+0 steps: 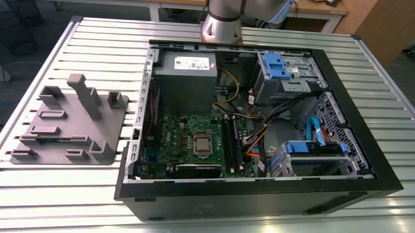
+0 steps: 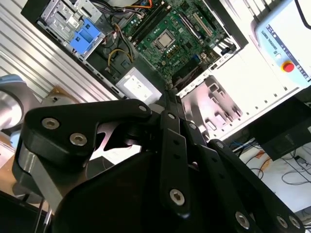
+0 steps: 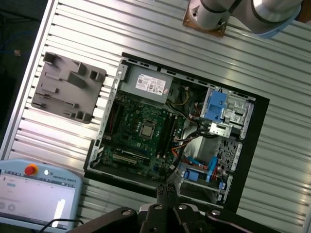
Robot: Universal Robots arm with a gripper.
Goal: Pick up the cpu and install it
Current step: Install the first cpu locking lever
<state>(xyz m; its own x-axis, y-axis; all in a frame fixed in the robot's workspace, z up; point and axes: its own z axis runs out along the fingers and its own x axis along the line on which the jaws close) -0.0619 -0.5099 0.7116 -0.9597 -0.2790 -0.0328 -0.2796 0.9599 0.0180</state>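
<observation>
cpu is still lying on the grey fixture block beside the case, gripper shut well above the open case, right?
Not quite. The cpu sits in the motherboard socket inside the open case, not on the grey fixture block; the exterior view shows it. The gripper is shut well above the case, as you said.

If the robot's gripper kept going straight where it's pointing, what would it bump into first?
Probably the open computer case. In the first wrist view the gripper hangs high above it, jaws closed together, tips aimed at the motherboard around the cpu. Depth is unclear, so that's a guess.
</observation>
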